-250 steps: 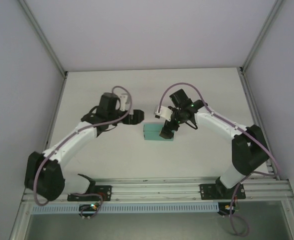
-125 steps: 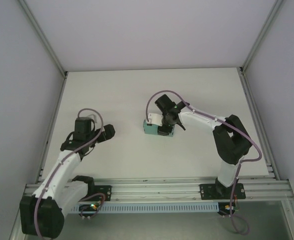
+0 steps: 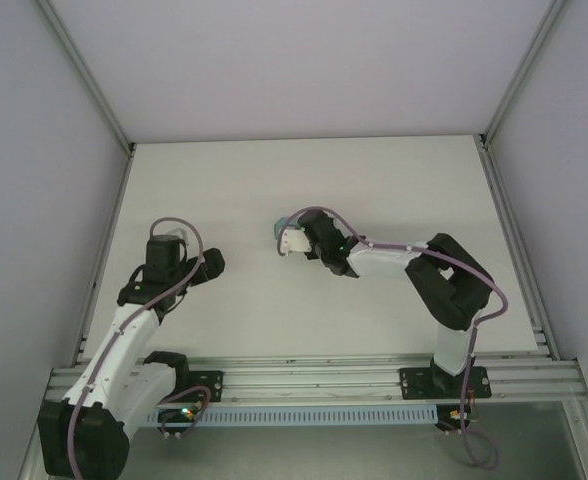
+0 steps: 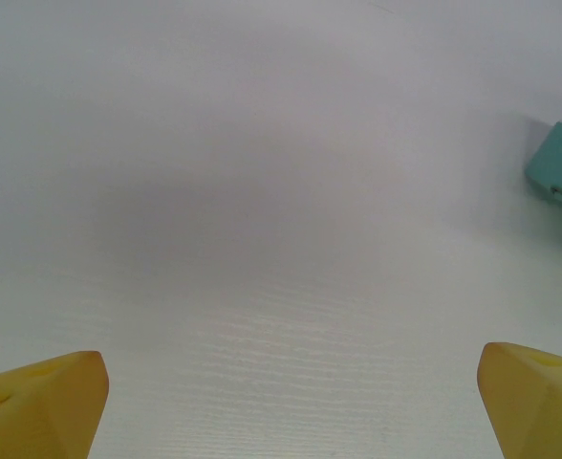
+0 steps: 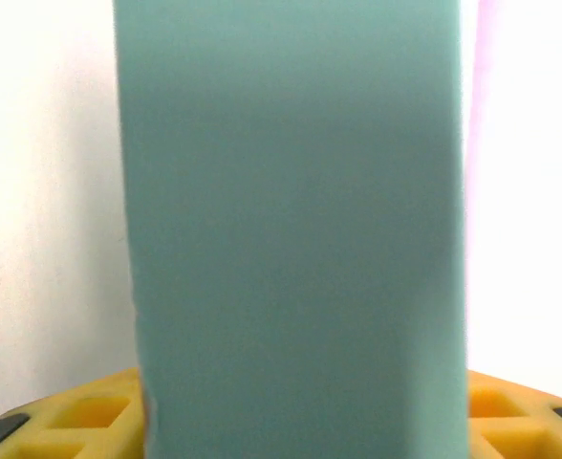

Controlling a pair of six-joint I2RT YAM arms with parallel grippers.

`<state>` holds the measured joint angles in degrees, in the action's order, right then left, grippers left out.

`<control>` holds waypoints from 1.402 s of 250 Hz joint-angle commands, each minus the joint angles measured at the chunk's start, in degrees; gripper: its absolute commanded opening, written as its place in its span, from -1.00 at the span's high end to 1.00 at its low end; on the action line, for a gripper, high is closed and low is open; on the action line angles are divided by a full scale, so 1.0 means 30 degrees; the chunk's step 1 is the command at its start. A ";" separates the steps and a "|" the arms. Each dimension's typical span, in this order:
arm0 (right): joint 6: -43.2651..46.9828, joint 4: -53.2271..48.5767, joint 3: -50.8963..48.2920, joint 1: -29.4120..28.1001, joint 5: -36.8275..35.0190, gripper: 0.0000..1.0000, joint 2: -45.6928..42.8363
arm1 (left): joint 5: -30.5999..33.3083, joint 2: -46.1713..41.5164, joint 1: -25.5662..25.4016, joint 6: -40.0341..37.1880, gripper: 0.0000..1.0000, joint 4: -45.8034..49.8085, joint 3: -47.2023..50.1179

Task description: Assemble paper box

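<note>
Since the half-second-earlier overhead frame, the paper box (image 5: 295,229) has shifted left and toward the far side of the table (image 3: 374,180), along with the right gripper (image 3: 282,236); the left arm has barely changed. From overhead only a sliver of teal shows at the gripper tip, left of table centre. In the right wrist view the box sits between the yellow fingers (image 5: 66,421), with its long axis running straight out from the gripper. Fingers are set at box width, one against each side, so I judge it gripped.

The left gripper (image 4: 291,382) is spread wide with nothing between the fingertips, low over bare table. In its wrist view the box is at the far right edge, so the box lies to its right and well apart. The right arm is the nearer one and is already on the box. For any two-handed step, the left would have to come across rightward.

Count: one box, two grippers, one table.
</note>
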<state>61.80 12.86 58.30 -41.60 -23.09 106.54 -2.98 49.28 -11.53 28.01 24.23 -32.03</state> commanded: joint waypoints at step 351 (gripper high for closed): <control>-2.1421 1.3115 -1.1854 1.3868 0.7177 -0.99 -0.6014 | -0.1458 0.7983 0.6913 -0.9202 -1.00 -2.3999 0.5524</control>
<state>-1.50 50.13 22.79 0.08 -2.87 88.86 -5.21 75.16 10.20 2.35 -42.19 -17.96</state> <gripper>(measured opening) 0.995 0.999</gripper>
